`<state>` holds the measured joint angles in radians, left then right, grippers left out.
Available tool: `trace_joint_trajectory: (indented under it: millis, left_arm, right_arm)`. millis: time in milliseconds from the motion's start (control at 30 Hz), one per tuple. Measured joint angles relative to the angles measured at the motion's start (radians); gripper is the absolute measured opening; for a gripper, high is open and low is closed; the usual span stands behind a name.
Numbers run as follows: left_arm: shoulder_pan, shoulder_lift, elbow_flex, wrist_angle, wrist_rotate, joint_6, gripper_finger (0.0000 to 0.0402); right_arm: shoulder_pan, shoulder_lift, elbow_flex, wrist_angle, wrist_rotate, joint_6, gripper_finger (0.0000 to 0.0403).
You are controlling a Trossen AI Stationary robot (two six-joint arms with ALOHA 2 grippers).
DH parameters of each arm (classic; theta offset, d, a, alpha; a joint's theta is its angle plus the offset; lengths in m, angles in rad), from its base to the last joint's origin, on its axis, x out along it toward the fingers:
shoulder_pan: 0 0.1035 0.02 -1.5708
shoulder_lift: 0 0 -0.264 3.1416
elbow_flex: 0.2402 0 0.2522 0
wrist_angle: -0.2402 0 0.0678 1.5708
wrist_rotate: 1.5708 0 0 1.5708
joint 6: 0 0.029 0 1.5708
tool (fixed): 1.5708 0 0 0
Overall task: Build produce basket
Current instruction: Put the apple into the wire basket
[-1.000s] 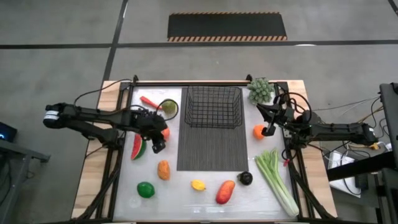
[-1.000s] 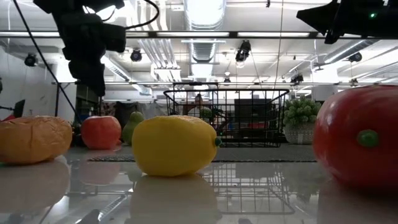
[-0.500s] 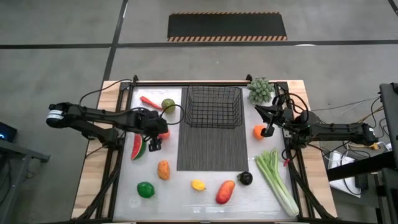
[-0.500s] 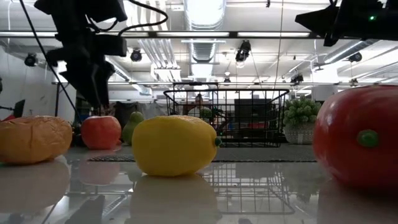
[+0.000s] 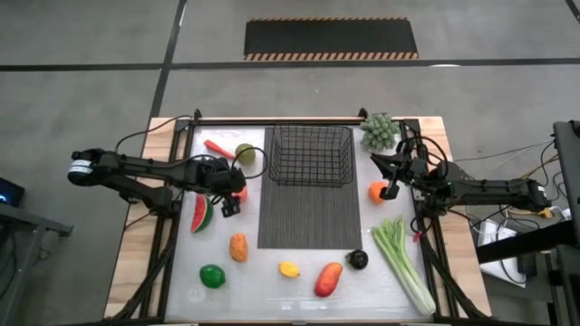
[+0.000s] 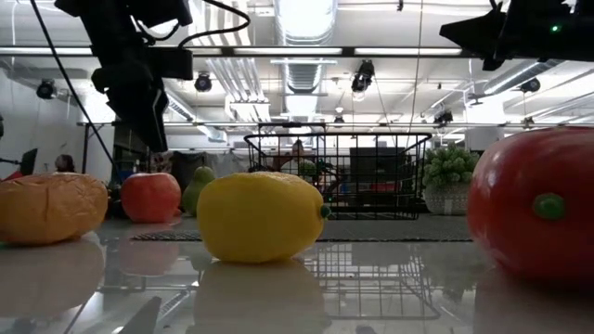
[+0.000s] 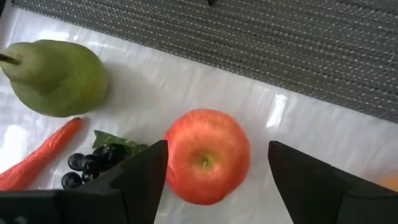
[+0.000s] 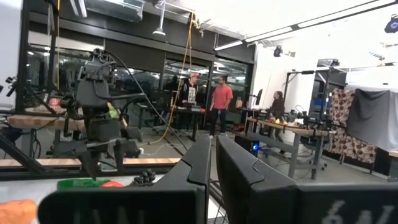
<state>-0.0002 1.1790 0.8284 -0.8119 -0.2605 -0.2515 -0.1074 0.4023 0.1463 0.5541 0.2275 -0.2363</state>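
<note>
**A:** Status on your left gripper (image 7: pixel 214 163): it's hovering over the red apple (image 7: pixel 207 155), jaws spread wide, one on either side and neither touching. Apple sits on the bench (image 5: pixel 299 272) just beside the ribbed mat (image 5: pixel 308 213), near the pear (image 7: pixel 55 78), grapes (image 7: pixel 93 165) and the chili (image 7: pixel 37 158).

**B:** And your right side?

**A:** Right gripper (image 5: pixel 390 181) waits raised beside the orange (image 5: pixel 377 191), jaws pressed together, nothing between them. Basket (image 5: pixel 312 155) stands at the mat's far end; can't see any produce inside from above. Watermelon slice (image 5: pixel 199 214), lime (image 5: pixel 212 275), lemon (image 6: pixel 260 217), mango (image 5: pixel 328 279) and celery (image 5: pixel 403 263) all lie loose on the bench.
</note>
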Motion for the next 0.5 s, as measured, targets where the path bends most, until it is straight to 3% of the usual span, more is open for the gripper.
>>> trace_joint_trajectory:
  millis: [133, 367, 500]
  left_arm:
    - [0.0, 0.007, 0.0, -0.019, 0.035, 0.028, 0.0278]
    - [0.0, 0.026, -0.006, -0.042, 0.031, 0.018, 0.0362]
    - [0.0, 0.029, -0.013, -0.027, 0.044, 0.005, 0.038]
  right_arm:
    - [0.0, 0.0, 0.0, 0.0, 0.0, 0.0, 0.0018]
    - [0.0, 0.0, 0.0, -0.002, 0.0, 0.0, 0.0018]
    - [0.0, 0.0, 0.0, -0.002, 0.0, -0.002, 0.0018]
